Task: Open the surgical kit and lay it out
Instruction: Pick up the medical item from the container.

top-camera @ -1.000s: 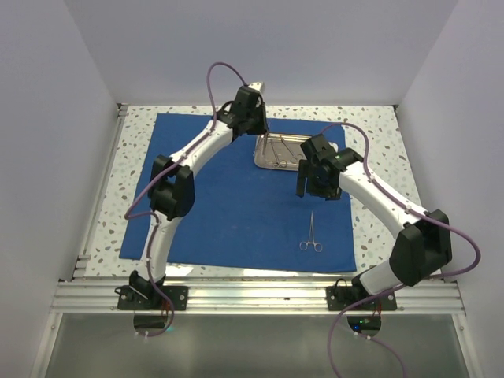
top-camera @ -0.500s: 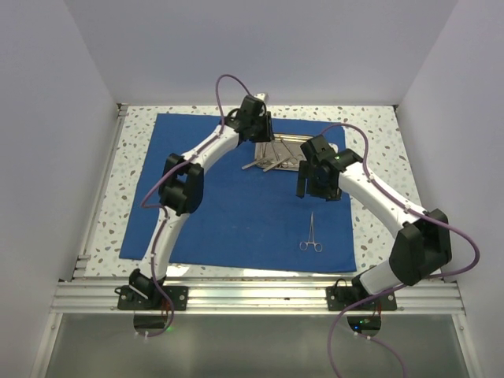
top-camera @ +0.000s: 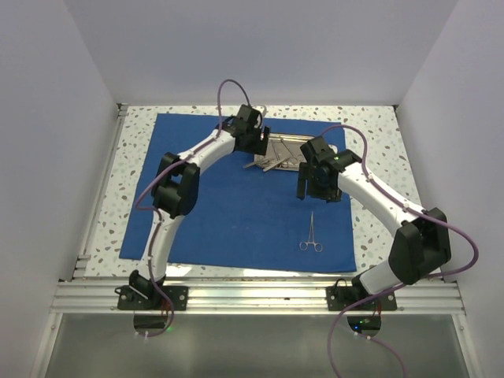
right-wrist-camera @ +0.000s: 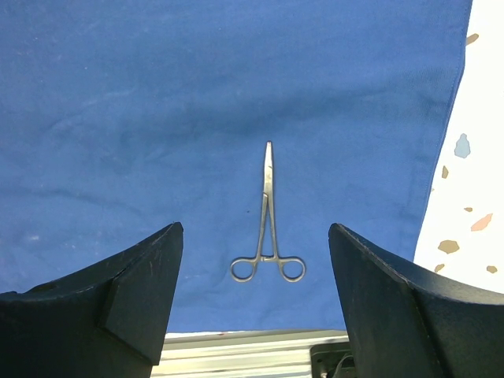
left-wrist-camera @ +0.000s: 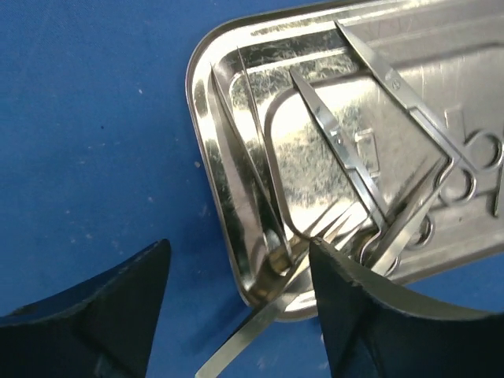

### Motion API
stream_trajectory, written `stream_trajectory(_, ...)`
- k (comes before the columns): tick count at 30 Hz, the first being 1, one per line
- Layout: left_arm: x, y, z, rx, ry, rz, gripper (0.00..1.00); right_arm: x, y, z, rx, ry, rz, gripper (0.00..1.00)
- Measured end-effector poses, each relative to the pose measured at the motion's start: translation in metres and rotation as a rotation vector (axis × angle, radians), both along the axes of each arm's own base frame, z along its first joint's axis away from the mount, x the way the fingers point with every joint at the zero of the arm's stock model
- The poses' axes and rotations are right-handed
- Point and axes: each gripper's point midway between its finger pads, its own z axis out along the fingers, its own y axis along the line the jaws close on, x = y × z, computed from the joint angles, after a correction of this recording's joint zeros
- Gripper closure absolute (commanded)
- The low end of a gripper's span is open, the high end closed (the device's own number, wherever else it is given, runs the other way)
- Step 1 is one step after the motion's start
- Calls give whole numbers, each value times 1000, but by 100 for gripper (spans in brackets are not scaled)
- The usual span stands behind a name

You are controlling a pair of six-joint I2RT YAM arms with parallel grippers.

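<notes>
On the speckled worktop (top-camera: 378, 142), seen from above, you have the blue cloth (top-camera: 228, 213) spread out flat. The steel tray (top-camera: 291, 142) sits on the far part of the cloth, a bit to the right. Silver tools (top-camera: 266, 164) lie in it, and some stick out over its near left side. Your left pincer (top-camera: 253, 143) hangs over the tray's left end. Your right pincer (top-camera: 309, 183) hangs just beside the tray's near right side, above the cloth. One pair of forceps (top-camera: 311, 235) lies alone on the cloth, closer to you and well apart from the tray, with its rings toward you.

Down at the left wrist camera, you look onto a round corner of the tray (left-wrist-camera: 198, 118). Your left pincer (left-wrist-camera: 238, 272) has its two dark fingers (left-wrist-camera: 94, 315) wide apart, and nothing is held between them. Thin tweezers (left-wrist-camera: 246, 181) rest along the tray's wall. Ring-handled tools (left-wrist-camera: 441, 150) lie crossed beside them. One silver strip (left-wrist-camera: 236, 346) pokes out over the tray's corner onto the cloth.

Down at the right wrist camera, your right pincer (right-wrist-camera: 256, 236) is spread apart too, and it holds nothing. The forceps (right-wrist-camera: 268, 228) lie flat on the cloth below the gap, tip pointing away and rings near the cloth's edge. A metal rail (right-wrist-camera: 252, 342) shows just past that edge.
</notes>
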Motion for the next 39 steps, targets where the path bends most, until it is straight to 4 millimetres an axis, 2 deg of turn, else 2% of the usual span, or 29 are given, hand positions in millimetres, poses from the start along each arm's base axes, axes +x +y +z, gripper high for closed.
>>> stream_trajectory(3, -8, 3, 13, 5, -16, -40, 20, 0, 0, -3, -3, 8, 1, 21)
stream_trajectory(7, -11, -3, 43, -27, -63, -99, 20, 0, 2, -6, -1, 21, 3, 21)
stream_trajectory(10, -12, -10, 60, -60, -95, -149, 22, 0, 3, -7, 4, 24, 6, 21)
stream_trajectory(13, -15, -17, 67, -87, -105, -199, 28, -1, 3, -7, 7, 25, 7, 21)
stream_trajectory(23, -21, -22, 63, -97, -89, -236, 33, -1, 4, -7, 10, 26, 7, 21)
stream_trajectory(39, -37, -25, 24, -58, -19, -276, 37, -7, 1, -15, 0, 48, 2, 21)
